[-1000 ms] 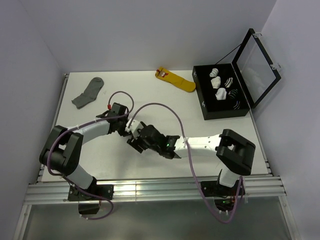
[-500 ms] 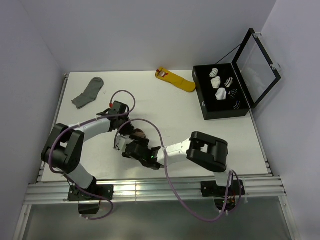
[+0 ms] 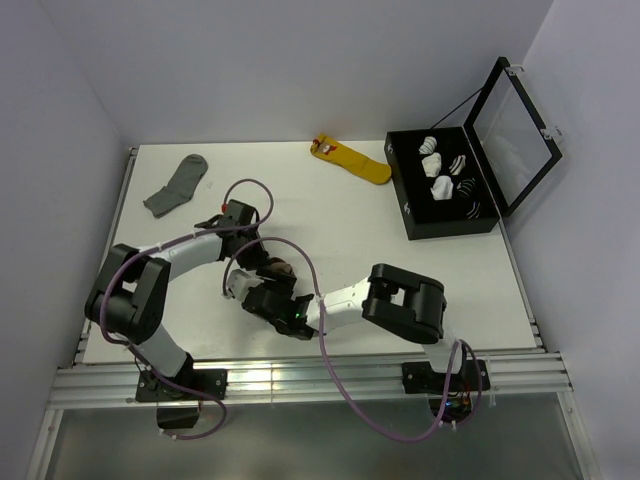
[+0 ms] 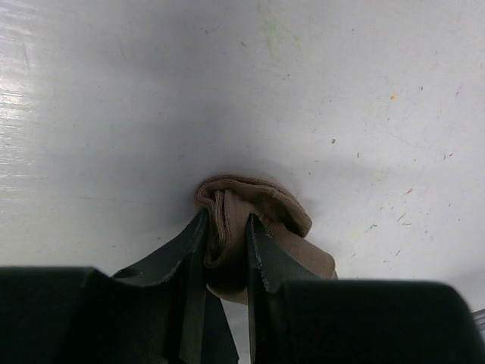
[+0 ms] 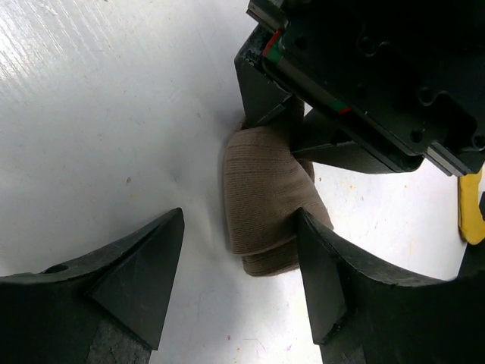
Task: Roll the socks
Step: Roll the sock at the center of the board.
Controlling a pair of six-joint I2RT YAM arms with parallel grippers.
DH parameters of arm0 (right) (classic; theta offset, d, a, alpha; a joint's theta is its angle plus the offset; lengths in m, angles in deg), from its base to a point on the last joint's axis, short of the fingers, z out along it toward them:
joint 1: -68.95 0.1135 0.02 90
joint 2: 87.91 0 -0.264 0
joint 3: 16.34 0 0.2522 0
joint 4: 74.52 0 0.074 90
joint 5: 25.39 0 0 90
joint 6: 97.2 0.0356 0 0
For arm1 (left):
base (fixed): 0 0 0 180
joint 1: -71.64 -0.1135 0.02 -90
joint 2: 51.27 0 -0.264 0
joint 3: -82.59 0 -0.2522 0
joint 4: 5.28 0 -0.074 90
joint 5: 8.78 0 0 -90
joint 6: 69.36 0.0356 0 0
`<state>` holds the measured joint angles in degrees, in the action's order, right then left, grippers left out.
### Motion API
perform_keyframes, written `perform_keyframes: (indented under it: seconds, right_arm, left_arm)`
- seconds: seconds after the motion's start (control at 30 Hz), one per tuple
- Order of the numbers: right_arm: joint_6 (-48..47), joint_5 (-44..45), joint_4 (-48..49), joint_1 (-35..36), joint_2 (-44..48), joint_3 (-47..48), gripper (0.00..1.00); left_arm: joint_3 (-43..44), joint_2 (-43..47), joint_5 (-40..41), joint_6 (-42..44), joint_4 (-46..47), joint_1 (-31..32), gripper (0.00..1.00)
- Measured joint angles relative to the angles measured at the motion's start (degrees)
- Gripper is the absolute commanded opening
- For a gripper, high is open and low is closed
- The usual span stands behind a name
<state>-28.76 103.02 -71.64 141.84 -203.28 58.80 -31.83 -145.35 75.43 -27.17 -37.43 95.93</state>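
The left arm [image 3: 190,252] reaches in and bends right. Its claw [image 4: 225,220] is pinched nearly closed on a fold of the tan sock [image 5: 261,197], which lies bunched mid-counter [image 3: 330,215]. The right arm [image 3: 402,305] folds back leftward, and its claw [image 5: 239,216] gapes wide astride the sock. The black box [image 3: 440,222], lid raised, holds rolled white and striped socks [image 3: 447,172].
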Motion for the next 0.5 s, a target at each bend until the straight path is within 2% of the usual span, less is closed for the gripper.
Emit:
perform_keyframes:
  seconds: [0.2,0.5]
  right_arm:
    - [1.44,-2.54,-3.58,-0.90,1.38,0.15,0.68]
    - [5.75,-9.49,-14.80,-4.28,2.40,4.28,0.66]
  left_arm:
    - [1.38,-0.66,0.00,1.22,-1.60,0.00,0.00]
    - [3.72,-2.01,0.02,2.86,-4.13,0.00,0.00]
